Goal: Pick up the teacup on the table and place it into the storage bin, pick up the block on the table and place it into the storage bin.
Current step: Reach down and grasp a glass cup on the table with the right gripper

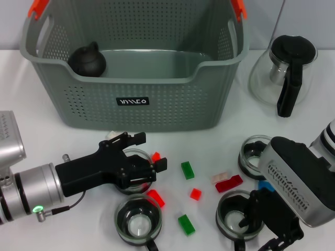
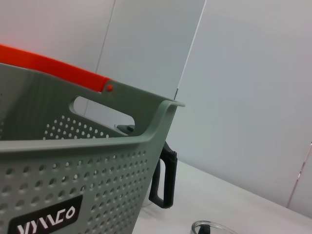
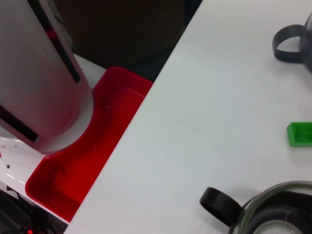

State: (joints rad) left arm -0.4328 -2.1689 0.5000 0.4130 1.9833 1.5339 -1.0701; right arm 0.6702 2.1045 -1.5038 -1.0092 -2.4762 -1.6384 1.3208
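Head view: the left gripper sits just in front of the storage bin, fingers spread above a glass teacup on the table. Red and green blocks lie scattered near that cup. The right gripper hangs further right, over another teacup; it is not gripping anything yet.

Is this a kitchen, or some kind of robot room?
Probably a robot test room, not a kitchen: a bare white table against blank walls, holding a grey storage bin, glass teacups and scattered toy blocks.
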